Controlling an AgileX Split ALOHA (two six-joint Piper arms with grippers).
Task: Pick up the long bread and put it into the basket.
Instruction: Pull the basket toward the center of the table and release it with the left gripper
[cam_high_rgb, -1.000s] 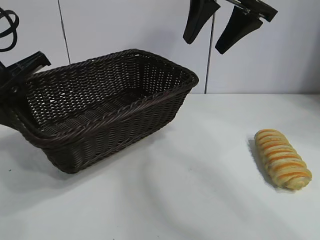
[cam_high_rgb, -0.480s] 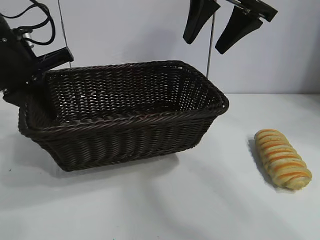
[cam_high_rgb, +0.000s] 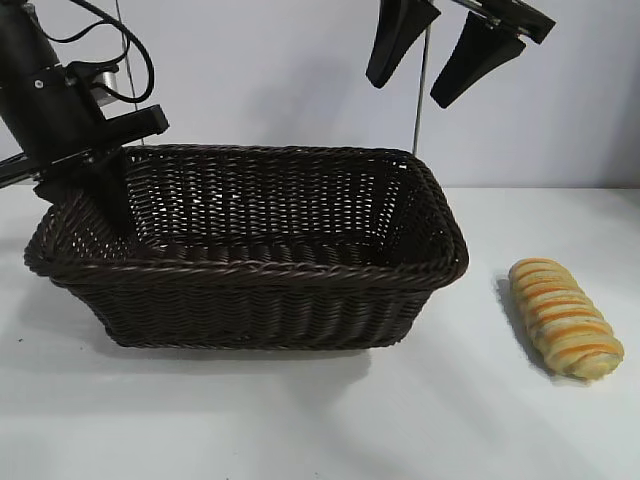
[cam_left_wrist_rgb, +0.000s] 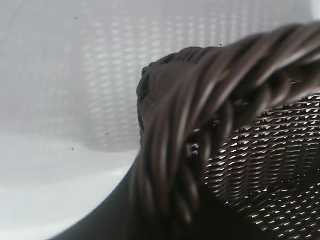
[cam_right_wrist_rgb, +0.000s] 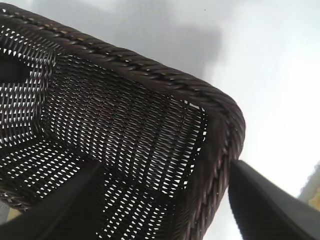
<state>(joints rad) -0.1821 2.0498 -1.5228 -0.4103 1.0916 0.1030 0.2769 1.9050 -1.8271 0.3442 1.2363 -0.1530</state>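
Observation:
The long bread (cam_high_rgb: 565, 318), pale tan with orange stripes, lies on the white table at the right, apart from everything. The dark wicker basket (cam_high_rgb: 250, 255) stands level at the left and centre, with nothing showing inside it. My left gripper (cam_high_rgb: 88, 195) is shut on the basket's left end rim, one finger inside the wall. In the left wrist view the braided rim (cam_left_wrist_rgb: 200, 100) fills the frame between the jaws. My right gripper (cam_high_rgb: 412, 90) hangs open high above the basket's right end, holding nothing; in its wrist view it (cam_right_wrist_rgb: 165, 215) looks down on the basket corner (cam_right_wrist_rgb: 220, 110).
The white table (cam_high_rgb: 420, 420) runs bare in front of the basket and between basket and bread. A pale wall with vertical seams stands behind. Left-arm cables loop at the top left.
The basket has swung from a tilted, skewed pose to level and broadside, its right end moving rightward. My left arm came in from the left edge with the rim in its grip. The right gripper and bread stayed still.

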